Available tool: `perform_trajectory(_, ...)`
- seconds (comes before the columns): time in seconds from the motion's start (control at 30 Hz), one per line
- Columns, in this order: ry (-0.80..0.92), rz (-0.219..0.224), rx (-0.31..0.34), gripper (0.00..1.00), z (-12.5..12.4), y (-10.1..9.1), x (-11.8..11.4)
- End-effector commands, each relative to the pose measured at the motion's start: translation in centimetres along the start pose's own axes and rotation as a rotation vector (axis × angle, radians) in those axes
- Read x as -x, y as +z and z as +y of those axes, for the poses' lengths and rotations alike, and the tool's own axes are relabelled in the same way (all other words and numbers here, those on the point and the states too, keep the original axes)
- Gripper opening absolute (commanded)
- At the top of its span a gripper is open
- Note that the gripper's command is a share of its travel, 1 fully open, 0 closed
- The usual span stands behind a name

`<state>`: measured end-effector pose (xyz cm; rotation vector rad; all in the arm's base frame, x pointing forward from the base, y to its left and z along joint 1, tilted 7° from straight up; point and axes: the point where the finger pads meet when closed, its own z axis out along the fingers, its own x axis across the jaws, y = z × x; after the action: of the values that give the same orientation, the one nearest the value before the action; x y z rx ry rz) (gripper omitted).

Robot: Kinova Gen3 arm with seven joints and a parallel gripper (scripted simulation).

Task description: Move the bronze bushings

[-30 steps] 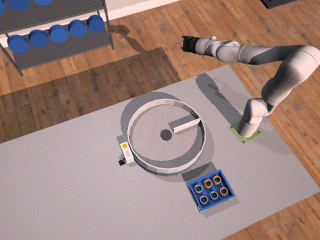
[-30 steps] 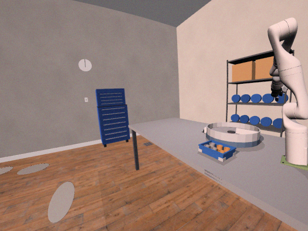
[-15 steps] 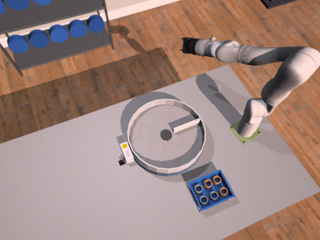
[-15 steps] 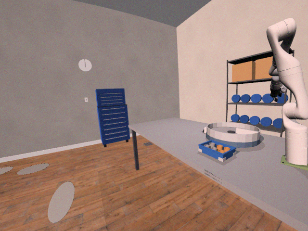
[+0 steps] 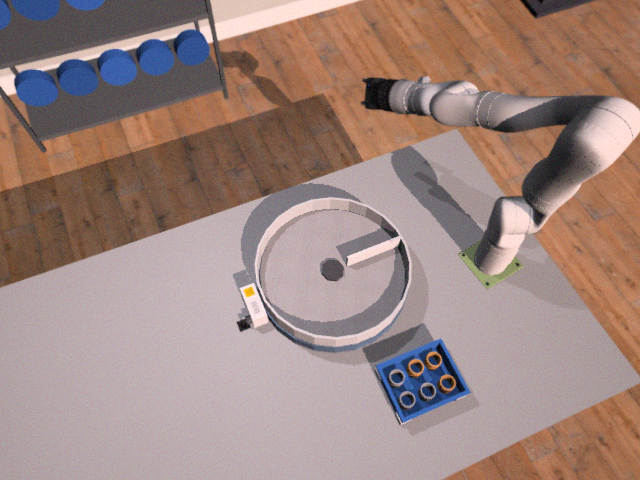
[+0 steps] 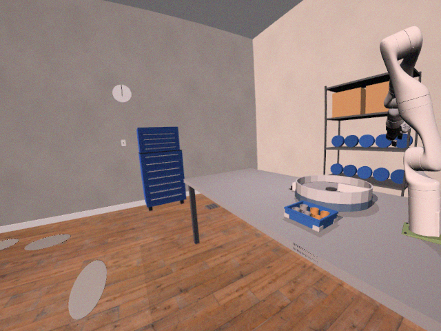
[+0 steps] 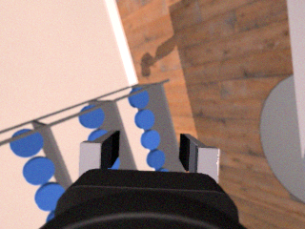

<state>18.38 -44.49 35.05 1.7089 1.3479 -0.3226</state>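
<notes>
- Waiting in the blue crate are all six bushings, each in its own spot, open end up, so nothing has been moved to the turntable yet.
- Three bronze bushings are the ones to move: one in the far row's middle, one at that row's right end, and one at the near row's right end.
- Three steel bushings are to remain: one at the far row's left end, and two in the near row.
- Sitting on the grey table, the crate is just beside the turntable's rim, on the side nearer the bottom of the top view.
- Inside the rim the disc carries no bushing; only the dark hub at its centre and a pale radial bar show there.
- Out past the table's far edge, the gripper hangs high over the wooden floor, well apart from both crate and turntable.
- Its two fingers are spread wide with nothing between them; through the gap the wrist view shows only blue discs on a shelf rack.
- By my judgement the task is at its very start: the arm must first swing back over the crate, and all three pick-and-place rounds are left.
- Each placement will need an open patch of disc, away from hub and bar.
</notes>
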Motion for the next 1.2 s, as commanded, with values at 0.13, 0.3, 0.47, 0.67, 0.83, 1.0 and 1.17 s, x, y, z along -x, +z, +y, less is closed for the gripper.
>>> perform_trajectory(0.13,0.007,0.014,-0.003,1.00,0.5,-0.2,-0.5)
perform_trajectory(0.3,0.008,0.014,-0.003,1.00,0.5,-0.2,-0.5)
perform_trajectory(0.47,0.005,0.041,-0.013,1.00,0.7,-0.6,-1.4)
perform_trajectory(0.67,0.003,0.063,-0.021,1.00,1.0,-0.9,-2.3)
perform_trajectory(0.83,0.006,0.058,-0.016,1.00,1.1,-0.7,-2.1)
perform_trajectory(1.0,0.003,0.088,-0.028,1.00,1.3,-1.1,-3.2)
perform_trajectory(1.17,0.005,0.082,-0.023,1.00,1.3,-1.0,-3.0)
